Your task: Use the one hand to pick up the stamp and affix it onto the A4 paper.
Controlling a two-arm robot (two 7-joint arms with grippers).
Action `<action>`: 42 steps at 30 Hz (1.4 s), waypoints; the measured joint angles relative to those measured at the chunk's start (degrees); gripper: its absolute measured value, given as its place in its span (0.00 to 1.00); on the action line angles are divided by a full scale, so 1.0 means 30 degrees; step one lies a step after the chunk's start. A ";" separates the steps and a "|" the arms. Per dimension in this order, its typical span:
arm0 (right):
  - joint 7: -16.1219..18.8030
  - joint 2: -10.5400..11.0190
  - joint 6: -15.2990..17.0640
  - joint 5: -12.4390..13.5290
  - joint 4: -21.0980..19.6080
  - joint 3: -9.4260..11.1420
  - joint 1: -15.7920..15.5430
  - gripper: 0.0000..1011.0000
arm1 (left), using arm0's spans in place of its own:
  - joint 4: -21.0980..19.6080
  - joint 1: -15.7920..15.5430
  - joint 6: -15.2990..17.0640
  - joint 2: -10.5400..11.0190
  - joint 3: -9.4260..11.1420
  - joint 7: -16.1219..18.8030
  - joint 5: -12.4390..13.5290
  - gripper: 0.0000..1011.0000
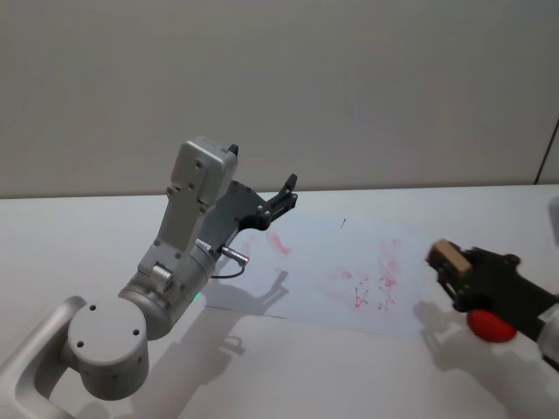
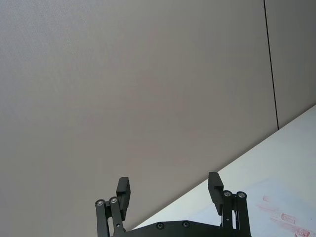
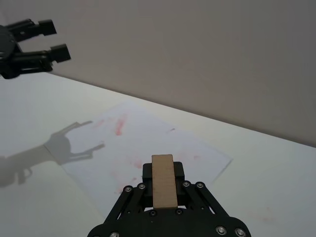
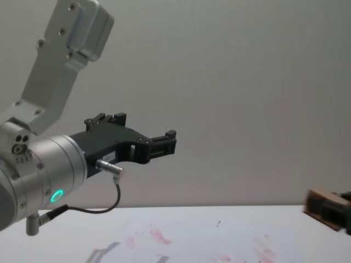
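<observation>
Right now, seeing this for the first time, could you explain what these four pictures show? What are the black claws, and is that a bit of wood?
It is one robot with two arms, photographed by four cameras at once. One camera sits on its head looking down, one on its chest looking across the table, and one on each wrist. The black claws are its grippers. The left gripper hangs open and empty above the white table. The right gripper is shut on the stamp, a small pale tan block, held in the air near the sheet. On the table lies the A4 paper, a white sheet marked with red ink smudges.
</observation>
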 joint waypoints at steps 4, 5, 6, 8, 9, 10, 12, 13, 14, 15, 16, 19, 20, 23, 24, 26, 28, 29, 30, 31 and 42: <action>0.0348 -0.0686 0.0189 -0.0140 0.0532 -0.0434 0.0642 0.22 | 0.0000 0.0000 0.0000 0.0000 0.0000 0.0000 0.0000 0.99; 0.0348 -0.0686 0.0189 -0.0140 0.0532 -0.0434 0.0642 0.22 | 0.0000 0.0000 0.0000 0.0000 0.0000 0.0000 0.0000 0.99; 0.0388 -0.0787 0.0215 -0.0204 0.0635 -0.0502 0.0743 0.22 | 0.0000 0.0000 0.0001 0.0000 -0.0001 -0.0001 0.0001 0.99; 0.0521 -0.1102 0.0309 -0.0510 0.1031 -0.0723 0.1073 0.22 | 0.0000 0.0000 0.0001 -0.0001 0.0000 0.0001 0.0000 0.99; 0.0552 -0.1177 0.0335 -0.0610 0.1130 -0.0775 0.1149 0.22 | 0.0000 0.0000 0.0001 -0.0001 0.0000 0.0001 0.0000 0.99; 0.0614 -0.1391 0.0380 -0.0846 0.1439 -0.0932 0.1385 0.22 | 0.0000 0.0000 0.0001 0.0000 0.0000 0.0000 0.0001 0.99; 0.0667 -0.1578 0.0423 -0.1167 0.1749 -0.1069 0.1600 0.22 | 0.0000 0.0000 0.0001 0.0000 0.0000 0.0001 0.0000 0.99; 0.0696 -0.1823 0.0451 -0.1533 0.2154 -0.1228 0.1872 0.22 | 0.0000 0.0000 0.0001 0.0000 0.0000 -0.0001 0.0000 0.99; 0.0706 -0.1930 0.0456 -0.1693 0.2346 -0.1302 0.1991 0.22 | 0.0000 0.0000 0.0001 0.0000 0.0000 0.0000 0.0001 0.99; 0.0716 -0.2028 0.0457 -0.1808 0.2537 -0.1372 0.2108 0.22 | 0.0000 0.0000 0.0000 0.0000 0.0000 -0.0001 0.0000 0.99; 0.0726 -0.2166 0.0457 -0.2022 0.2806 -0.1474 0.2277 0.22 | 0.0000 0.0000 0.0001 0.0001 -0.0001 0.0000 0.0000 0.99; 0.0756 -0.2716 0.0398 -0.2874 0.3885 -0.1846 0.2921 0.22 | 0.0000 0.0000 0.0001 0.0000 0.0000 0.0001 0.0000 0.99; 0.0763 -0.2813 0.0374 -0.2966 0.4084 -0.1901 0.3035 0.22 | 0.0000 0.0000 0.0001 -0.0001 0.0000 0.0000 0.0000 0.99; 0.0790 -0.3161 0.0295 -0.3473 0.4784 -0.2131 0.3426 0.22 | 0.0001 0.0001 0.0000 0.0000 0.0000 0.0001 0.0000 0.99; 0.0801 -0.3323 0.0266 -0.3675 0.5157 -0.2247 0.3624 0.22 | 0.0001 0.0000 0.0000 0.0000 0.0000 0.0001 0.0000 0.99; 0.0814 -0.3459 0.0236 -0.3877 0.5449 -0.2344 0.3773 0.22 | 0.0000 0.0000 0.0001 0.0000 0.0000 0.0000 0.0000 0.99; 0.0825 -0.3577 0.0221 -0.4029 0.5717 -0.2431 0.3904 0.22 | 0.0000 0.0001 0.0001 0.0000 0.0000 0.0000 0.0000 0.99; 0.0830 -0.3649 0.0216 -0.4102 0.5878 -0.2483 0.3992 0.22 | 0.0000 0.0000 0.0001 0.0000 0.0000 0.0000 0.0000 0.99; 0.0842 -0.3747 0.0210 -0.4256 0.6097 -0.2554 0.4108 0.22 | 0.0000 0.0000 0.0001 0.0000 0.0000 0.0000 0.0000 0.99; 0.0848 -0.3798 0.0208 -0.4292 0.6214 -0.2587 0.4163 0.22 | 0.0000 0.0000 0.0001 0.0000 0.0000 0.0000 0.0000 0.99; 0.0738 -0.4137 0.0405 -0.4775 0.7221 -0.2841 0.4541 0.22 | 0.0000 0.0000 0.0001 0.0000 0.0000 0.0000 0.0000 0.99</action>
